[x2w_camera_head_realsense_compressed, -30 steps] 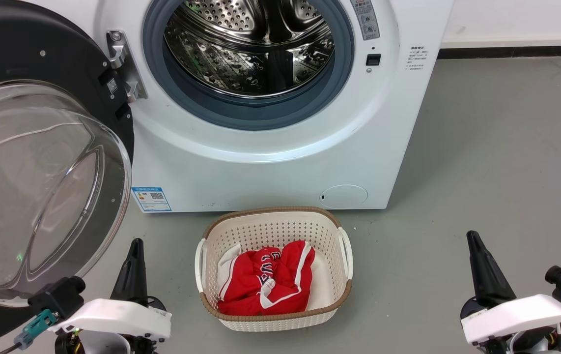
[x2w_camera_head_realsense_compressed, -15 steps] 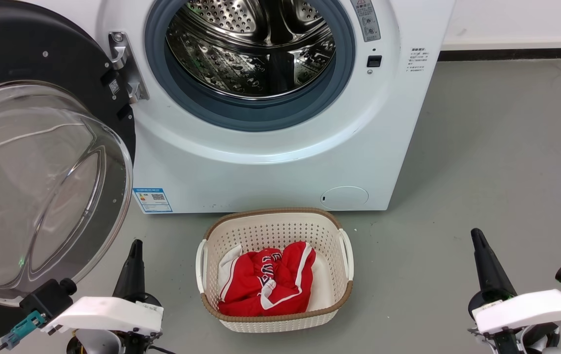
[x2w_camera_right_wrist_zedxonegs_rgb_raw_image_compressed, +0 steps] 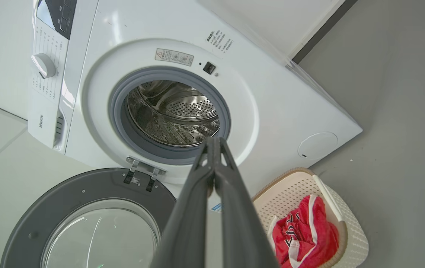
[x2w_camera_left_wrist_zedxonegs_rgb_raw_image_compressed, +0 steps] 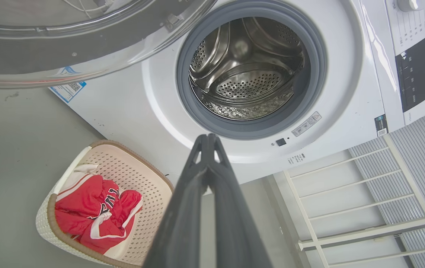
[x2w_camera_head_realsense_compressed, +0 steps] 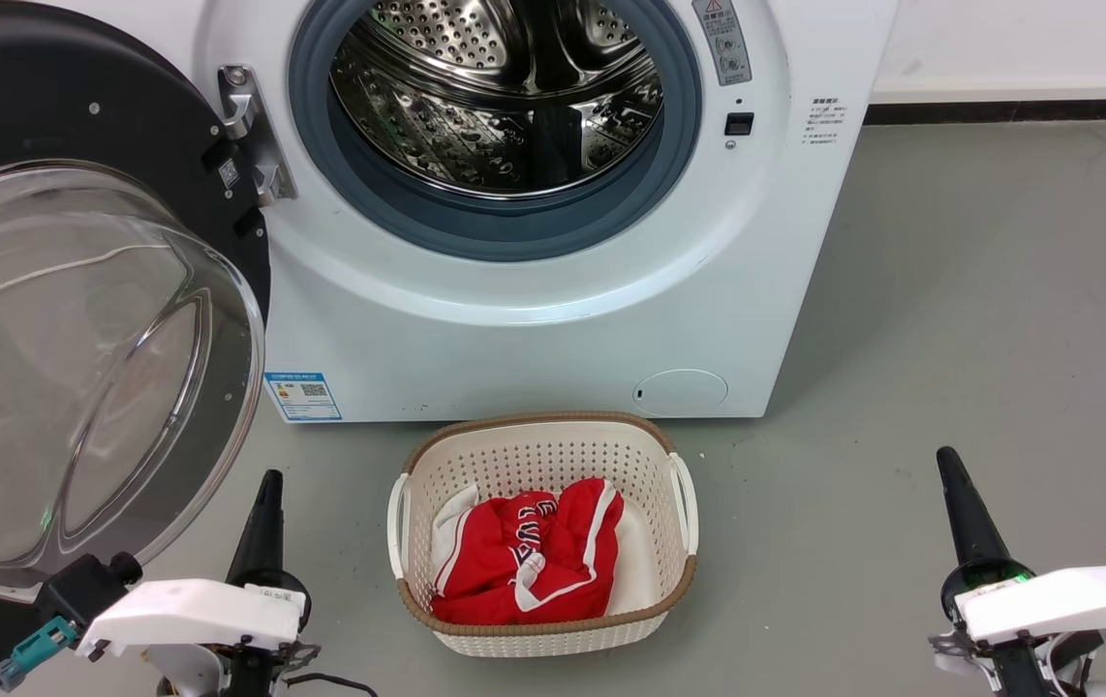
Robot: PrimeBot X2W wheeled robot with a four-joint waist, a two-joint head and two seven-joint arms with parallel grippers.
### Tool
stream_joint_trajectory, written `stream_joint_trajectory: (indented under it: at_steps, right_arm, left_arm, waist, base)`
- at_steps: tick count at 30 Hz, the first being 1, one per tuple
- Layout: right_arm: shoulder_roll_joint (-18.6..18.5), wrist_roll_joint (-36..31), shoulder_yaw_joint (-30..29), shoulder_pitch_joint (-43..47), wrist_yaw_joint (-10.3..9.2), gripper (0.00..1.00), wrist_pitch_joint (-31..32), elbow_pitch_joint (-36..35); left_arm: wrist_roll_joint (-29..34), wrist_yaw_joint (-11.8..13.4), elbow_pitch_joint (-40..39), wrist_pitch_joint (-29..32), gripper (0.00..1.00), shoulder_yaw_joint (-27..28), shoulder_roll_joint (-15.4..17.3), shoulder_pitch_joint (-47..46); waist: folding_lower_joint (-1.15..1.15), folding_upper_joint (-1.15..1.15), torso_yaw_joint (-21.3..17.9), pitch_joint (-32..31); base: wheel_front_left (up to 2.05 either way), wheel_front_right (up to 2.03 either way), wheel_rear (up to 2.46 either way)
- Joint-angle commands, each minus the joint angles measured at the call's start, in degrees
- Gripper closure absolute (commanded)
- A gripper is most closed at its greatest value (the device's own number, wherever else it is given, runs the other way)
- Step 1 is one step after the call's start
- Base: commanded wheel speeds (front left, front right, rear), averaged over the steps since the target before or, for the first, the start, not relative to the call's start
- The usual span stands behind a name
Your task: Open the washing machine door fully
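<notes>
From the head view, the washing machine door [x2w_camera_head_realsense_compressed: 78,319] stands swung wide to the left on its hinge [x2w_camera_head_realsense_compressed: 248,136], its glass bowl bulging towards us and the steel drum [x2w_camera_head_realsense_compressed: 505,97] laid bare. A white basket [x2w_camera_head_realsense_compressed: 534,421] sits on the floor just in front of the machine, with a red garment [x2w_camera_head_realsense_compressed: 524,552] in it. The left gripper [x2w_camera_head_realsense_compressed: 268,484] hovers low beside the door's lower edge, clear of it. The right gripper [x2w_camera_head_realsense_compressed: 947,460] hangs well apart on the far side of the basket.

In the left wrist view, the two fingers are pressed together with nothing between them, and the door's rim curves across the top corner.

In the right wrist view, the fingers likewise meet at the tips, empty, with the door lying wide open below the hinge.
</notes>
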Motion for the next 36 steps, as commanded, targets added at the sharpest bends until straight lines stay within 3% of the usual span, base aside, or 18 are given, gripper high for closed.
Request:
stream_joint_trajectory:
  at_steps: [1,36]
  right_arm:
    - [-0.4,2.0,-0.2,-1.5,0.0,1.0,0.4,-0.2]
    - [-0.2,21.2,-2.2,-2.9,0.0,1.0,4.0,2.7]
  left_arm:
    - [-1.7,-0.4,-0.3,0.4,1.0,0.4,0.1,-1.2]
    - [-19.7,-2.3,2.0,5.2,1.0,2.9,-1.3,-2.3]
  waist:
    - [0.0,0.0,0.0,0.0]
    - [0.0,0.0,0.3,-0.6]
  base:
    - [0.0,0.0,0.0]
    - [0.0,0.0,0.0]
